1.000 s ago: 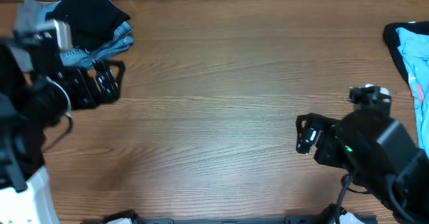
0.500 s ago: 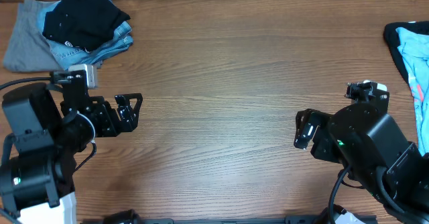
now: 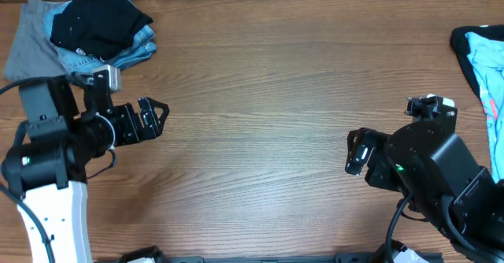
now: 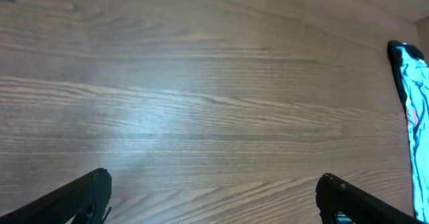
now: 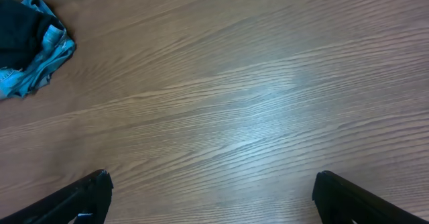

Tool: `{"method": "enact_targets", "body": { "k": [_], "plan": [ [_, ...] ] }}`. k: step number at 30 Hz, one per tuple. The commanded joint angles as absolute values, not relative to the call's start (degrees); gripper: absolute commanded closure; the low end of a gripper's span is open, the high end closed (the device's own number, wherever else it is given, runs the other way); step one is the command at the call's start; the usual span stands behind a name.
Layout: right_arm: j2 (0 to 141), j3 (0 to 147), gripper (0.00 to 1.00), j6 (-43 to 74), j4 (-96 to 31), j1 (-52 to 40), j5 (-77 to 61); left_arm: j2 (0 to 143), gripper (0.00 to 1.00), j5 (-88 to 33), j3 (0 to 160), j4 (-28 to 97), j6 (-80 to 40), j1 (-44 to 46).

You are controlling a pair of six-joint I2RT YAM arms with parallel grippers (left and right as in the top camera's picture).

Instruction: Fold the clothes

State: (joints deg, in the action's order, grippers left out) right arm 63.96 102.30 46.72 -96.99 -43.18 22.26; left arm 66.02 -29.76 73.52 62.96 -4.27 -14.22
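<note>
The clothes, a black garment (image 3: 94,23), lie bunched on top of a pile at the table's far left corner. The right wrist view shows the black garment (image 5: 17,39) at its top left edge. My left gripper (image 3: 153,120) hangs open in front of the pile and a little to its right, apart from it, pointing right. In its wrist view the left gripper (image 4: 214,197) has only bare wood between its fingers. My right gripper (image 3: 356,153) is open at the near right, pointing left over bare table. The right gripper (image 5: 213,194) holds nothing.
Light blue jeans (image 3: 132,54) and a grey cloth (image 3: 30,50) lie under the black garment. Another black and light blue garment (image 3: 480,54) lies at the table's right edge; the left wrist view shows this garment (image 4: 412,96) at its right edge. Wooden table (image 3: 260,82) spans between.
My left arm has drawn back from the pile and its gripper has moved toward the near side and right, and is still moving. The right arm shifted only slightly.
</note>
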Motion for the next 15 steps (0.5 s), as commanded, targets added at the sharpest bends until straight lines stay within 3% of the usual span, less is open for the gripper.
{"method": "enact_targets", "body": {
  "k": [1, 15],
  "plan": [
    [63.83, 102.26, 0.0, 47.18, -96.75, -43.31, 22.61, 68.51, 0.0, -29.41, 73.1, 63.07, -4.27, -13.82],
    [52.6, 102.26, 0.0, 47.18, -96.77, -21.96, 22.41, 75.24, 0.0, -26.37, 73.1, 62.96, -4.27, -13.85]
  ]
}}
